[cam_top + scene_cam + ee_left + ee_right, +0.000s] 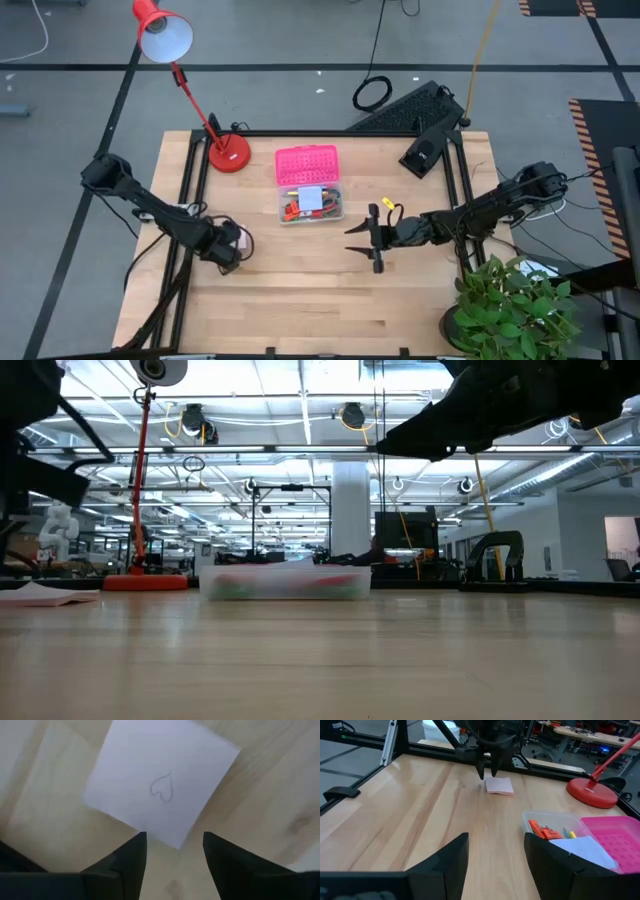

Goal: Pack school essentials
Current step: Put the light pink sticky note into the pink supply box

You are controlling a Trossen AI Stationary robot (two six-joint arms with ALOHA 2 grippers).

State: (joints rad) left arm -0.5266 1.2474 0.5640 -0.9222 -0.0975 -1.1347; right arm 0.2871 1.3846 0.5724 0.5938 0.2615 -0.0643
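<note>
Under the left gripper [174, 851]: open fingers above a white note pad [160, 785]
Drawing: a heart [163, 788]
Right gripper [495, 854]: open, empty

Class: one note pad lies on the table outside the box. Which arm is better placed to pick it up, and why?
Left. The left gripper hangs open just over the note pad; the right gripper is empty, farther off, across the table.
</note>
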